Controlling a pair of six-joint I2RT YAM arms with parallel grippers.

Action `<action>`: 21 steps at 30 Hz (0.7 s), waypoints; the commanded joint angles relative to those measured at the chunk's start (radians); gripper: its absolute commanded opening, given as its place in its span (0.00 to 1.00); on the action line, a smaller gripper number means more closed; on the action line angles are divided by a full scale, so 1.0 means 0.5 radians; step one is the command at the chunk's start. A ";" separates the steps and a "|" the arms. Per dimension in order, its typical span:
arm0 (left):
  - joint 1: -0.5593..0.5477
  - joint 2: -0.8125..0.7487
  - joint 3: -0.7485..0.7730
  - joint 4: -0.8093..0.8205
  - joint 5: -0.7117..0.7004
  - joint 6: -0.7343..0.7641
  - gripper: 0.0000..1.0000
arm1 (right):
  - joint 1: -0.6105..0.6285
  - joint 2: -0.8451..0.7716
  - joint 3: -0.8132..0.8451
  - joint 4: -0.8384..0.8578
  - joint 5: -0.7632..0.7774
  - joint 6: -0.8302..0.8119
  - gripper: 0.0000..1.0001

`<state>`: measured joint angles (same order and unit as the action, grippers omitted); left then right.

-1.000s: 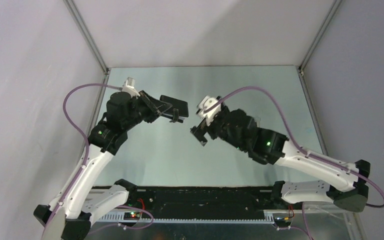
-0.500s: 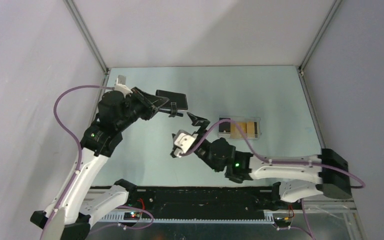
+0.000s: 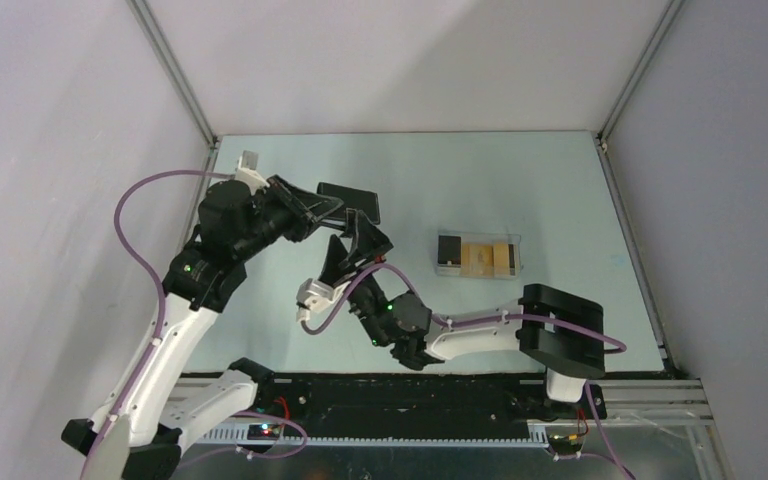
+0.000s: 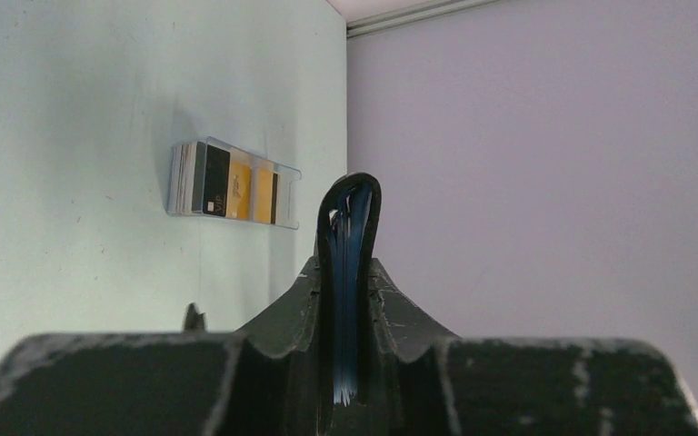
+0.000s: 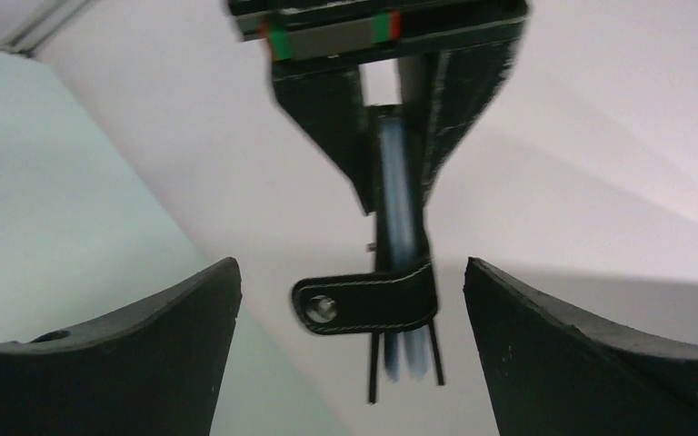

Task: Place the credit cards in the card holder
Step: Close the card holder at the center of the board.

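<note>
My left gripper (image 3: 338, 215) is shut on the black card holder (image 3: 350, 203) and holds it above the table's left middle. In the left wrist view the card holder (image 4: 350, 227) stands edge-on between the gripper's (image 4: 350, 304) fingers, blue lining showing. My right gripper (image 3: 358, 246) is open and empty, just below the holder. In the right wrist view the holder's strap with its stud (image 5: 368, 304) hangs between the right gripper's (image 5: 350, 272) spread jaws, untouched. The credit cards (image 3: 480, 257), orange-yellow with one dark card, lie in a tray to the right and also show in the left wrist view (image 4: 236, 191).
The pale translucent tray (image 3: 516, 243) holding the cards sits right of centre on the pale green table; it also shows in the left wrist view (image 4: 286, 177). Grey walls enclose the table on the left, back and right. A black rail runs along the near edge (image 3: 410, 395).
My right arm has swung from over the tray down and leftward, uncovering the tray, and its open gripper now points up at the holder. My left gripper keeps holding the holder nearly in place.
</note>
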<state>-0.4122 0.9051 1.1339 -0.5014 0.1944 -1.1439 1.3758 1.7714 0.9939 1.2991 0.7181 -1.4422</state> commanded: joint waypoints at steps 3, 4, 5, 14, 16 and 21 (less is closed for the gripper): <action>-0.007 -0.008 -0.009 0.070 0.105 -0.018 0.00 | -0.079 -0.075 0.131 0.325 0.023 -0.185 0.93; -0.006 -0.010 -0.014 0.072 0.110 -0.017 0.00 | -0.091 -0.072 0.130 0.326 0.014 -0.201 0.92; -0.007 -0.015 -0.026 0.071 0.102 -0.015 0.00 | -0.095 -0.069 0.130 0.326 -0.007 -0.215 0.91; -0.007 -0.026 -0.025 0.073 0.158 -0.021 0.00 | -0.147 -0.033 0.189 0.235 0.012 -0.182 0.58; -0.008 -0.047 -0.040 0.075 0.154 -0.022 0.00 | -0.170 -0.044 0.227 0.136 0.076 -0.132 0.37; -0.009 -0.076 -0.039 0.074 0.139 -0.002 0.10 | -0.199 -0.049 0.243 0.101 0.109 -0.135 0.00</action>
<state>-0.4122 0.8951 1.1145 -0.4637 0.2451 -1.1515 1.3010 1.7710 1.0630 1.2980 0.7265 -1.5337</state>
